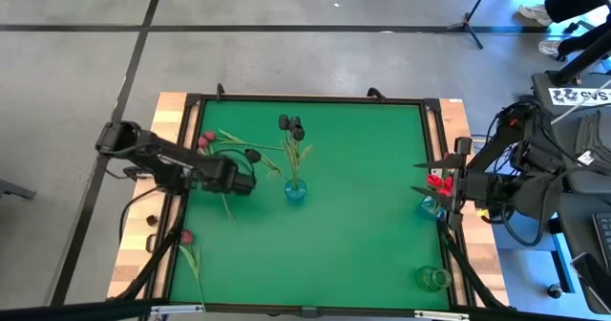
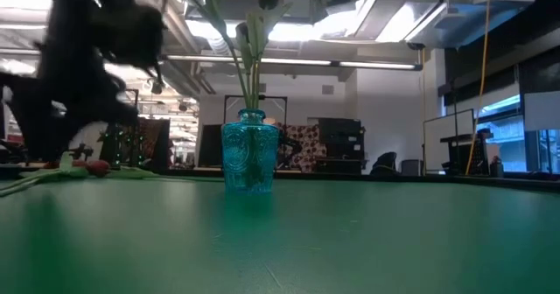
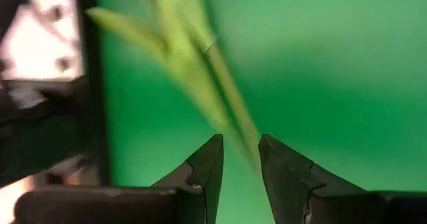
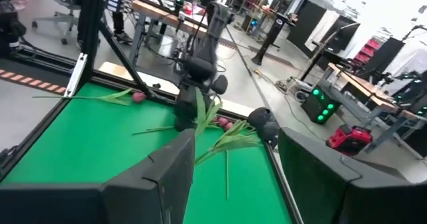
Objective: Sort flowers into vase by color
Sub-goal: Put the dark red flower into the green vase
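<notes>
Table: green mat (image 1: 353, 216).
Left claw (image 3: 240, 159): part open around a green stem (image 3: 230, 101).
Right claw (image 1: 441, 195): at three o'clock, fingers wide apart.

Blurred stem (image 3: 220, 91) at the left hand (image 3: 240, 159), flower head out of frame

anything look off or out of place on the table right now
Yes. A few tulips lie loose on the mat: a pink one by the near left edge, more pink ones beside the left hand. The green vase looks empty. The blue vase stands upright.
</notes>
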